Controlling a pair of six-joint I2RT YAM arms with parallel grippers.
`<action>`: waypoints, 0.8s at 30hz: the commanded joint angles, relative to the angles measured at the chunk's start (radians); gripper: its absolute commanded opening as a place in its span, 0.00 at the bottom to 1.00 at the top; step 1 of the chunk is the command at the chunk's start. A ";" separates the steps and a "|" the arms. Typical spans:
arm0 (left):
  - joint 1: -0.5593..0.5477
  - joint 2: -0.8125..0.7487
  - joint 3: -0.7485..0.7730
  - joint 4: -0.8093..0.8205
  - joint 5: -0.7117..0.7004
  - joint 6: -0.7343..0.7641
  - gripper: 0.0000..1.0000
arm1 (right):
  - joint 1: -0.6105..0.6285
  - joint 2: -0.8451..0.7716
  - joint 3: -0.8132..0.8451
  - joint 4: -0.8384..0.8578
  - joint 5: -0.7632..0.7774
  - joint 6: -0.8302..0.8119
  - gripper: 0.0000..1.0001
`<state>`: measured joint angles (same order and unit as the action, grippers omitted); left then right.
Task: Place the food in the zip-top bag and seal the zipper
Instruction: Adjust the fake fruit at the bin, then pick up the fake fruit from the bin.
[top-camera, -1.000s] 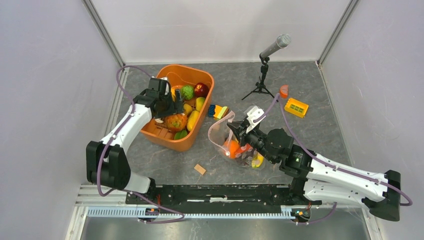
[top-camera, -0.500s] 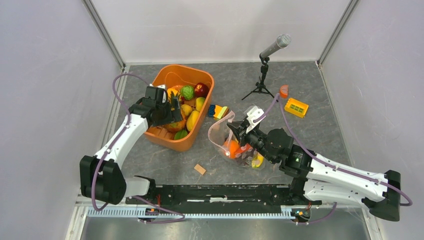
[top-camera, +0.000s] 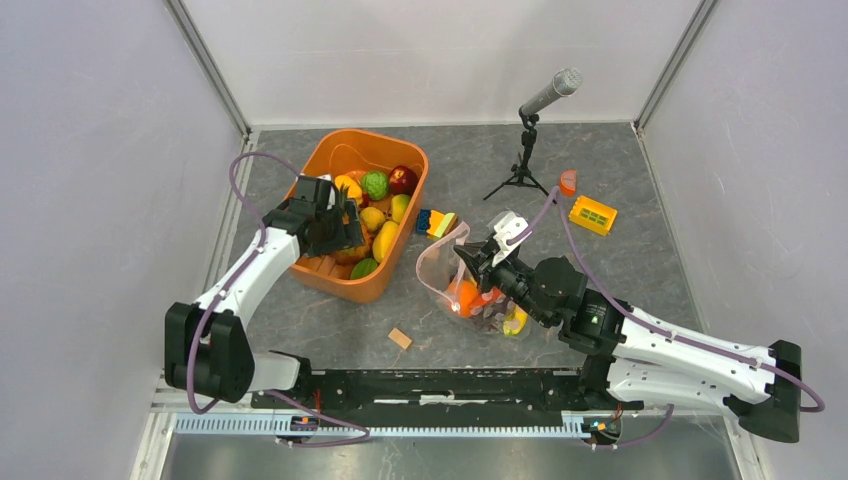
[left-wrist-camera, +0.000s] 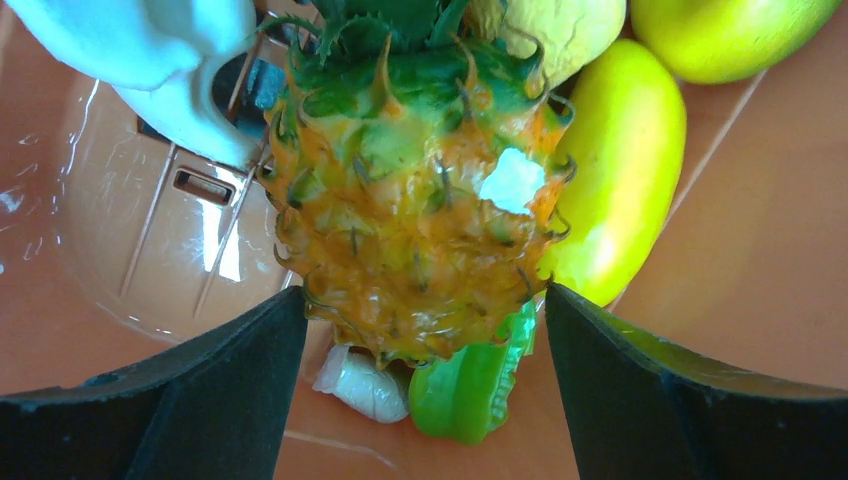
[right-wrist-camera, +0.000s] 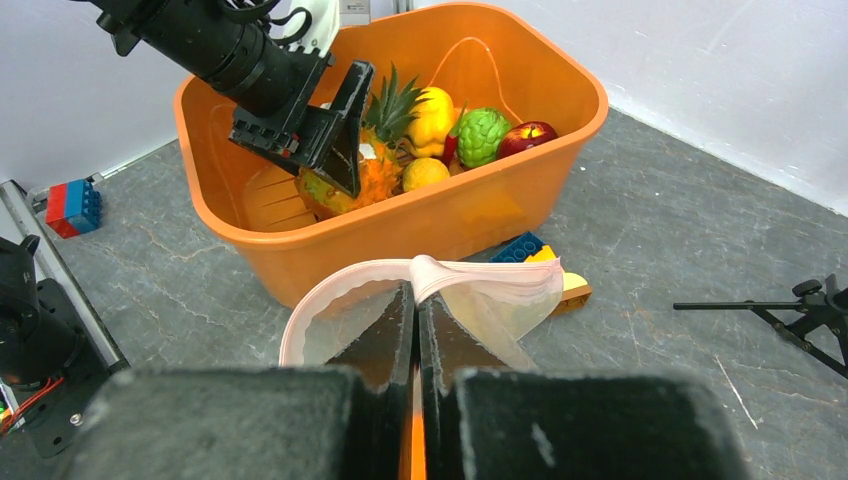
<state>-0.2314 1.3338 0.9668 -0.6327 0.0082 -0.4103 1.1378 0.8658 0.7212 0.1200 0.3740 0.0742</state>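
The pineapple (left-wrist-camera: 420, 200) sits among other food in the orange tub (top-camera: 375, 145). My left gripper (left-wrist-camera: 425, 330) is inside the tub with one finger against each side of the pineapple, closed on it; it also shows in the top view (top-camera: 338, 228). Under the pineapple lie a green pepper (left-wrist-camera: 470, 385) and a white piece. My right gripper (right-wrist-camera: 415, 300) is shut on the pink zipper strip (right-wrist-camera: 340, 277) and holds the zip-top bag (top-camera: 440, 270) open. Orange food (top-camera: 465, 297) and a yellow piece (top-camera: 515, 320) lie in the bag. The slider is not visible.
The tub also holds a yellow mango (left-wrist-camera: 615, 180), a green fruit (top-camera: 374, 184) and a red apple (top-camera: 403, 179). Coloured blocks (top-camera: 435, 222) lie between tub and bag. A microphone on a tripod (top-camera: 525, 150), a yellow block (top-camera: 592, 214) and a wooden block (top-camera: 400, 338) are nearby.
My left gripper has shifted toward the near left side of the tub and now grips the pineapple, whose leaves show beside it. The right arm and bag have not moved.
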 joint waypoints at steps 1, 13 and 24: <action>-0.002 -0.049 -0.016 0.103 -0.086 -0.079 0.97 | -0.004 -0.016 0.015 0.049 0.002 -0.001 0.03; -0.002 -0.023 -0.096 0.160 -0.111 -0.142 0.81 | -0.004 -0.003 0.026 0.046 0.000 -0.006 0.03; -0.003 -0.318 0.027 0.024 -0.062 -0.044 0.54 | -0.005 0.001 0.021 0.056 -0.012 0.002 0.03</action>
<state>-0.2314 1.1297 0.8970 -0.5747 -0.0757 -0.5064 1.1370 0.8661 0.7212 0.1200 0.3733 0.0738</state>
